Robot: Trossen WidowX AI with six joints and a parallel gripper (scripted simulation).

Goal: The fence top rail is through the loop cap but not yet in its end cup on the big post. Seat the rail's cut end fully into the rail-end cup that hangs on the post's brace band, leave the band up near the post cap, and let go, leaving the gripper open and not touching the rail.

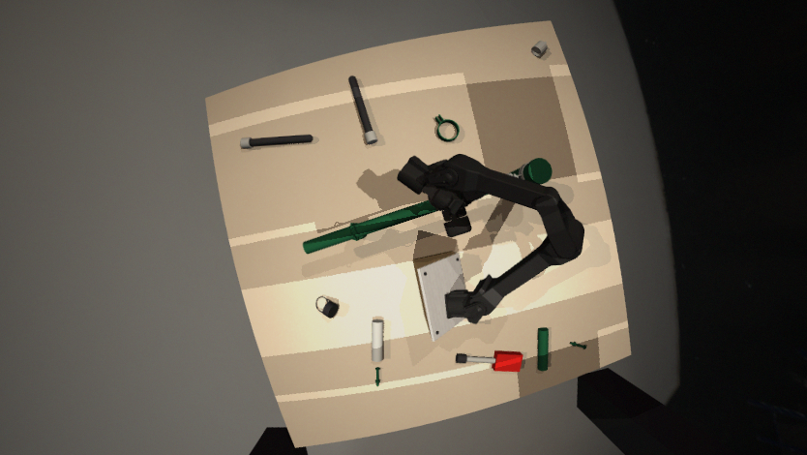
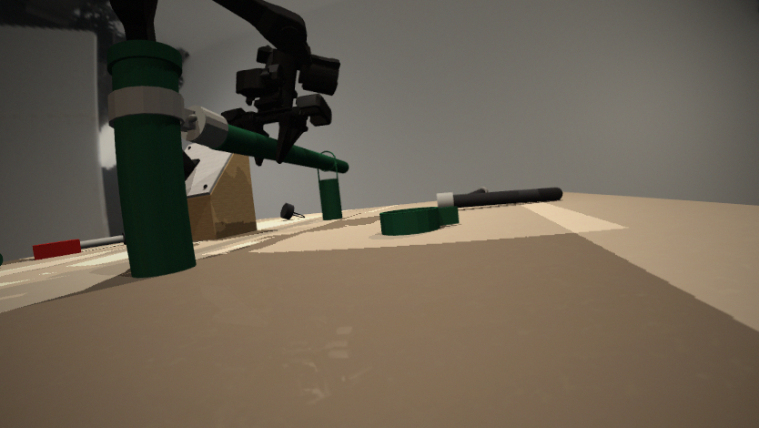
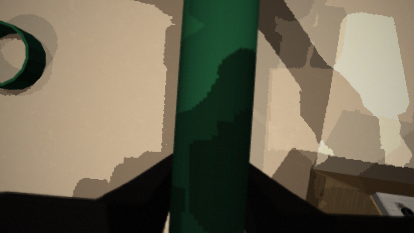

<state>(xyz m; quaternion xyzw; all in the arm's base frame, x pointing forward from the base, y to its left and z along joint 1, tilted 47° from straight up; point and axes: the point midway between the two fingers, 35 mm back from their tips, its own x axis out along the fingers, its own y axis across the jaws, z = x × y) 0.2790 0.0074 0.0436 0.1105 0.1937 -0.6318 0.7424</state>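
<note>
The green rail (image 2: 276, 147) runs level above the surface (image 2: 403, 319), its post-side end inside the grey cup (image 2: 206, 126) on the post's (image 2: 154, 180) grey band (image 2: 144, 105); how deep it sits is hidden. The end effector (image 2: 276, 149) clamps the rail mid-span. From above, the arm (image 1: 508, 192) covers cup and band.

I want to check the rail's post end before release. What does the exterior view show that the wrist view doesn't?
Only the exterior view shows the big post, its grey band up near the cap, and the grey cup around the rail's end. Only the wrist view shows the rail running between the two dark fingers close up, with a green ring on the table off to the left. Both show the pincer shut on the green rail.
</note>
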